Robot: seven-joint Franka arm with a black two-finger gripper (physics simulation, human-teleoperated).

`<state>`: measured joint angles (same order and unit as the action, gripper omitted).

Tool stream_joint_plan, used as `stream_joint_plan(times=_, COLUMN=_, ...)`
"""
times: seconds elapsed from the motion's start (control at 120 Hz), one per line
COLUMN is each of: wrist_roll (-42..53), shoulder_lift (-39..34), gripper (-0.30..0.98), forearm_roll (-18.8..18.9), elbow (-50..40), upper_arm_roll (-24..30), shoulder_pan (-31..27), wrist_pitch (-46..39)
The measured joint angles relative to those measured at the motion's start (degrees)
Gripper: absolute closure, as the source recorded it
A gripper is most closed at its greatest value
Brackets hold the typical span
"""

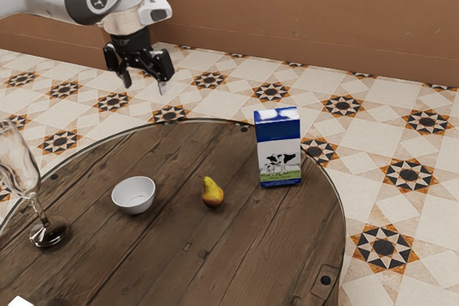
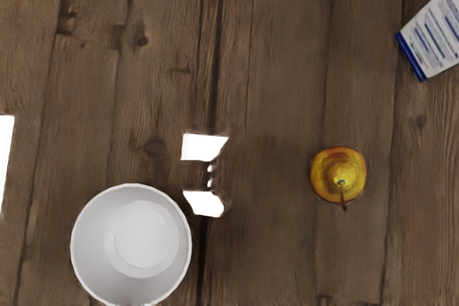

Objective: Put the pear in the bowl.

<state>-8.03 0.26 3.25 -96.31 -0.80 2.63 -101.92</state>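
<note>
My gripper (image 1: 145,88) hangs high over the back part of the table in the exterior view, open, its two fingers spread and nothing between them. The yellow-brown pear (image 1: 212,193) stands upright on the wood, between the bowl and the carton, well below my hand. A small white bowl (image 1: 134,195) rests to the exterior view's left of it, with nothing inside. From above, the wrist view has the pear (image 2: 338,175) with its stem up and the bowl (image 2: 131,244) apart from it.
A blue and white milk carton (image 1: 278,150) stands beyond the pear toward the exterior view's right; the wrist view has part of the carton (image 2: 434,34). A tall glass (image 1: 40,209) stands at the exterior view's left. The round wooden table (image 1: 172,263) has a curved edge.
</note>
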Motion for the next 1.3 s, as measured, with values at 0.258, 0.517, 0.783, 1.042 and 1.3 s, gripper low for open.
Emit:
stream_joint_plan(times=0.258, wrist_roll=4.74, shoulder_lift=7.32, gripper=0.0, forearm_roll=-3.2, elbow=-0.18, upper_arm_roll=0.35, shoulder_pan=-0.24, wrist_pitch=-0.16)
stream_joint_plan(times=0.517, wrist_roll=3.4, shoulder_lift=19.43, gripper=0.0, forearm_roll=-12.37, elbow=0.2, upper_arm_roll=0.54, shoulder_pan=2.02, wrist_pitch=-4.44)
stream_joint_plan(times=0.783, wrist_roll=1.89, shoulder_lift=28.24, gripper=0.0, forearm_roll=-15.86, elbow=5.06, upper_arm_roll=0.54, shoulder_pan=1.79, wrist_pitch=-8.27)
stream_joint_plan(times=1.042, wrist_roll=0.92, shoulder_lift=31.87, gripper=0.0, forearm_roll=-20.19, elbow=3.58, upper_arm_roll=0.19, shoulder_pan=1.42, wrist_pitch=-9.9)
stream_joint_plan(times=1.3, wrist_roll=0.37, shoulder_lift=34.59, gripper=0.0, forearm_roll=-21.09, elbow=3.7, upper_arm_roll=0.17, shoulder_pan=1.24, wrist_pitch=-11.51)
